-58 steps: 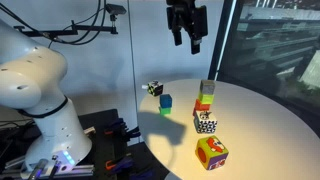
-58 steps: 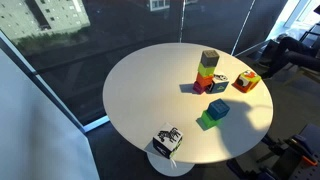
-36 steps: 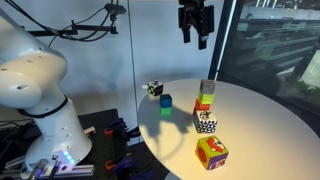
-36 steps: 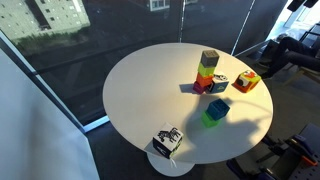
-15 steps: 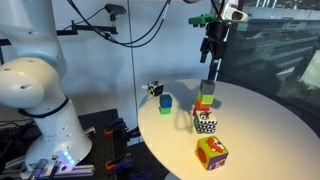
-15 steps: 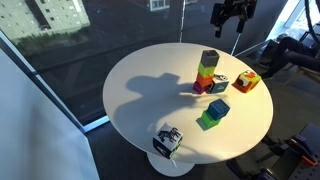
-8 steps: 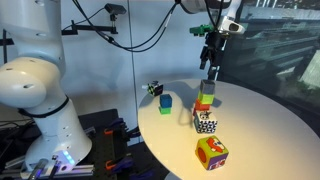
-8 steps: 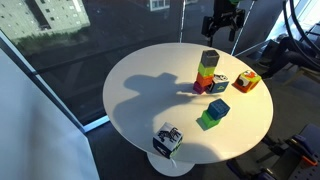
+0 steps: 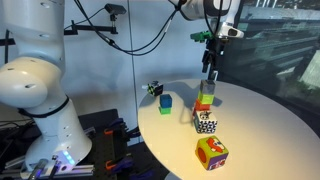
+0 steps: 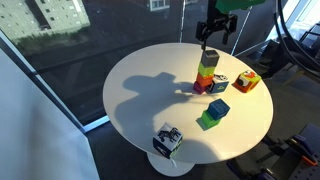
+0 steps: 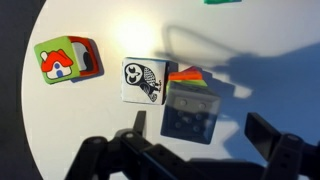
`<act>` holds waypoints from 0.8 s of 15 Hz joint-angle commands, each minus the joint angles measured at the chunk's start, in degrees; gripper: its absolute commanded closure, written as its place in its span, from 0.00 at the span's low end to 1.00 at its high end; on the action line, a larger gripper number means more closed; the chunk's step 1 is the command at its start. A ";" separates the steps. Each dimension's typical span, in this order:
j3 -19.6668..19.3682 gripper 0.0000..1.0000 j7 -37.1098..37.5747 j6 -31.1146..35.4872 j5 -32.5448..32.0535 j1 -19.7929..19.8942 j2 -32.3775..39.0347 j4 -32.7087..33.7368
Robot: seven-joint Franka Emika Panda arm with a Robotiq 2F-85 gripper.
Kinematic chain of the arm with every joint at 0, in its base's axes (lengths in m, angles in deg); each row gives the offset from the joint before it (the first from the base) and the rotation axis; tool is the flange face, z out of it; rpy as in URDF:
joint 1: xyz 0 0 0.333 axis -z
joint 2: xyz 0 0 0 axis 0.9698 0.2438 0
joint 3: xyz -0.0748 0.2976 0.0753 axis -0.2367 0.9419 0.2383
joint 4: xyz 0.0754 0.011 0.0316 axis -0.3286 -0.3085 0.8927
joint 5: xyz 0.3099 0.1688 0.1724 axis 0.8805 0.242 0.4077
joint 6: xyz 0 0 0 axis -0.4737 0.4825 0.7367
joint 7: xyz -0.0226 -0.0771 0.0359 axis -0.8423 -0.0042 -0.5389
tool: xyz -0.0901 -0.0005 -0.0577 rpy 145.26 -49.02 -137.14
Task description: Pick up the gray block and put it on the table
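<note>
The gray block [image 9: 207, 87] tops a stack of colored blocks on the round off-white table [image 9: 262, 128]. It also shows in the other exterior view [image 10: 209, 57] and in the wrist view [image 11: 190, 108]. My gripper [image 9: 210, 66] hangs open just above the stack, empty; it also shows in an exterior view [image 10: 217, 31]. In the wrist view the two fingers [image 11: 200, 131] straddle the gray block on either side, apart from it. Lime green and orange blocks sit under the gray block.
A black-and-white owl cube [image 11: 144, 78] lies beside the stack. A house-picture block [image 11: 58, 60] is further off. A blue and green cube [image 10: 215, 111] and a patterned cube [image 10: 167, 140] sit near the table edge. A glass wall stands behind.
My gripper has come in from high above and moved down over the stack, now straddling the gray block. The blocks have not moved.
</note>
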 commanded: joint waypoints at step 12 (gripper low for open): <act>-1.56 0.00 1.98 4.20 -1.21 -1.54 3.34 -0.39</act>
